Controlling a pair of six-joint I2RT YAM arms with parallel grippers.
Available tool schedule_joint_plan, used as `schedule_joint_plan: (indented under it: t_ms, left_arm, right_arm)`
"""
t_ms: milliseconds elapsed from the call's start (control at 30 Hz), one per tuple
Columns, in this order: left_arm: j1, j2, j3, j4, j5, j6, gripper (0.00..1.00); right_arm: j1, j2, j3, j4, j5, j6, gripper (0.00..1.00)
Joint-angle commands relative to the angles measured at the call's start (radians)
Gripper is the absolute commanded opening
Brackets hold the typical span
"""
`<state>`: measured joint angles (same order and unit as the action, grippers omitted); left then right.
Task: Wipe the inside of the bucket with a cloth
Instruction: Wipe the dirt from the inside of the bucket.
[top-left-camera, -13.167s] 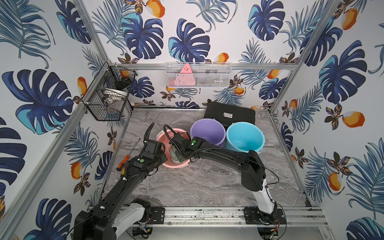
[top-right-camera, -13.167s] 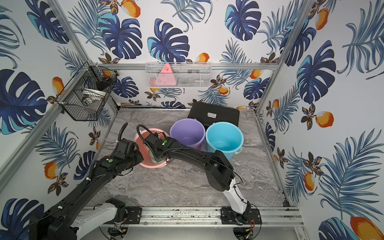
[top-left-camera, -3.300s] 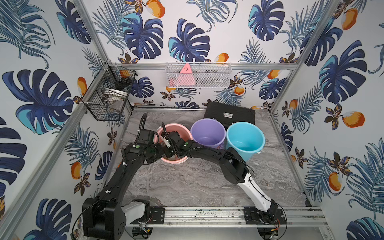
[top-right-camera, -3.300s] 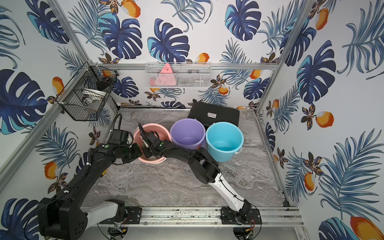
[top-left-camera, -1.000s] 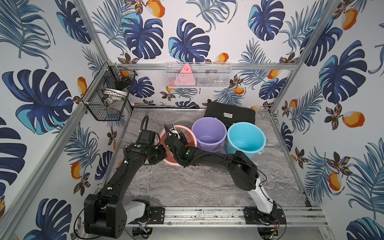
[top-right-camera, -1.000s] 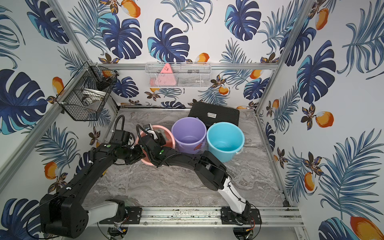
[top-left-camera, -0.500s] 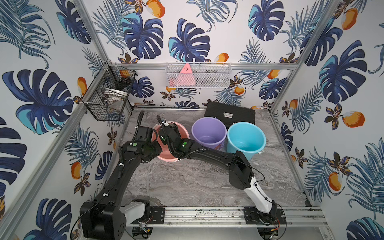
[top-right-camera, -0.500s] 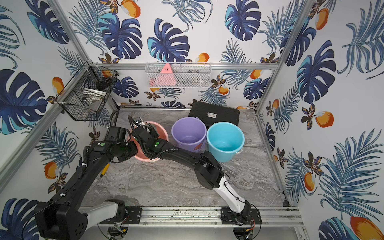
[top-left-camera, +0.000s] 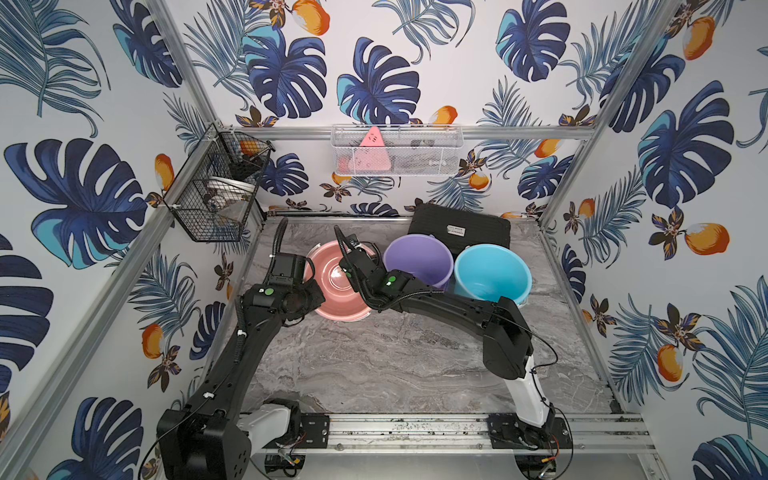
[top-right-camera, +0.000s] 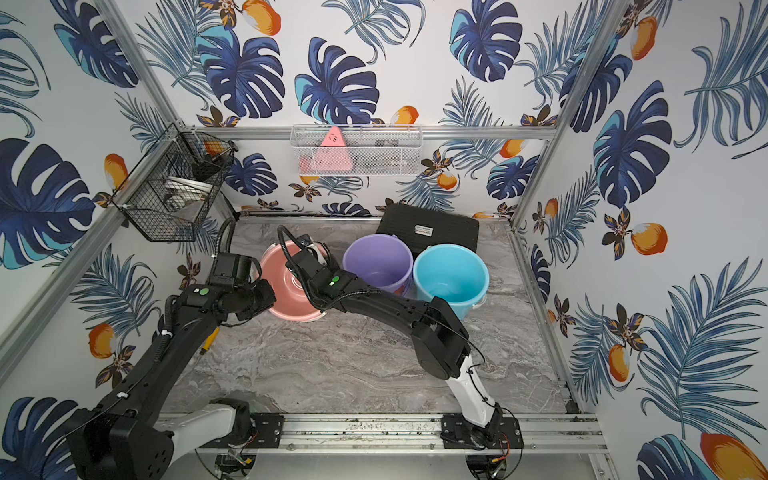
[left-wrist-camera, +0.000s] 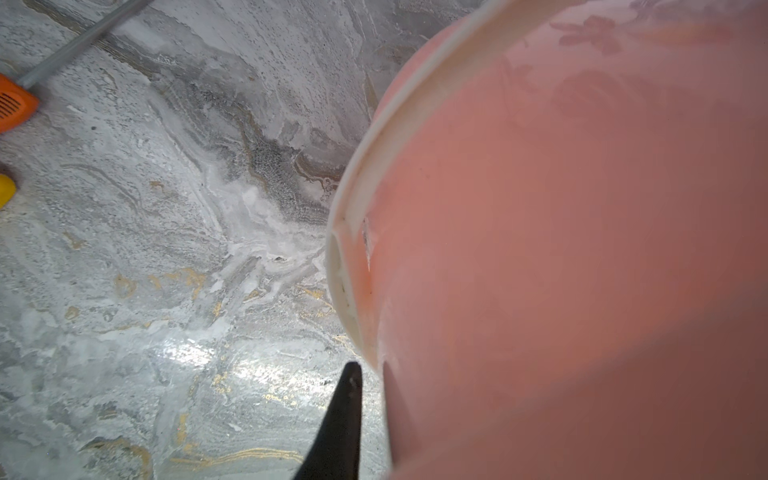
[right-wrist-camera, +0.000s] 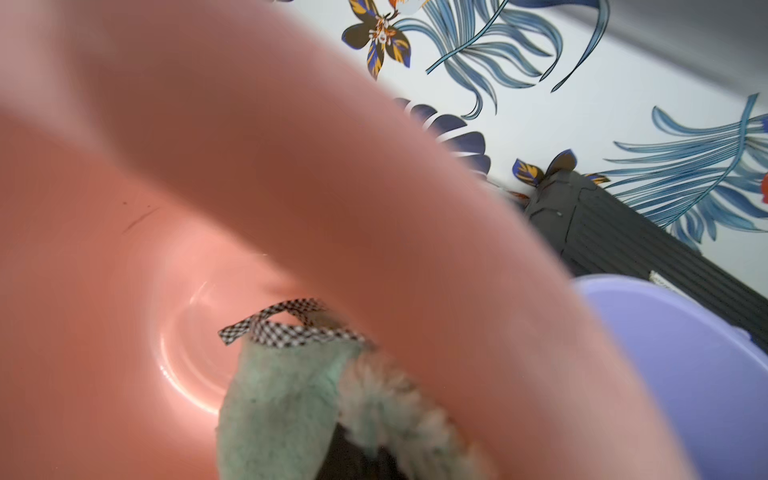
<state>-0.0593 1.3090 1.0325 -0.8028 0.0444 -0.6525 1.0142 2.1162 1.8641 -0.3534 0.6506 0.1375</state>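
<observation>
Grey marble tabletop (top-left-camera: 374, 365) lay between leaf-papered walls (top-left-camera: 415, 62). Left gripper (left-wrist-camera: 368, 376) pinched the rim of the pink bucket (top-left-camera: 336, 307); right gripper (right-wrist-camera: 349, 457) clamped the cloth (right-wrist-camera: 282, 407), its fingers buried at lower centre.

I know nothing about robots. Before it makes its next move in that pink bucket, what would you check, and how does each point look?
1. Right gripper shut on the cloth: ok.
2. Cloth inside the pink bucket: ok.
3. Cloth pressed against the wall: cannot tell.
4. Left gripper pinching the bucket's rim, one finger each side: ok.
5. Bucket tipped toward the robot: ok.
6. Purple bucket clear of the right arm: cannot tell.
</observation>
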Motion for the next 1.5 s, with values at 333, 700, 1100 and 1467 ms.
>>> schedule_joint_plan:
  t_ms: [333, 700, 1100, 1467]
  left_arm:
    - [0.006, 0.001, -0.027, 0.042, -0.119, -0.047, 0.0]
    - [0.006, -0.008, -0.085, 0.093, -0.083, -0.056, 0.0]
    - [0.006, -0.013, -0.111, 0.115, -0.09, -0.068, 0.0]
    - [0.006, -0.005, -0.106, 0.131, -0.081, -0.067, 0.0]
  right_arm:
    - [0.102, -0.041, -0.041, -0.287, -0.232, 0.2, 0.0]
    - [0.13, -0.083, -0.174, 0.028, -0.611, 0.309, 0.0]
    - [0.133, -0.197, -0.413, 0.067, -0.577, 0.422, 0.0]
    - [0.27, -0.627, -0.696, -0.216, -0.118, 0.579, 0.0]
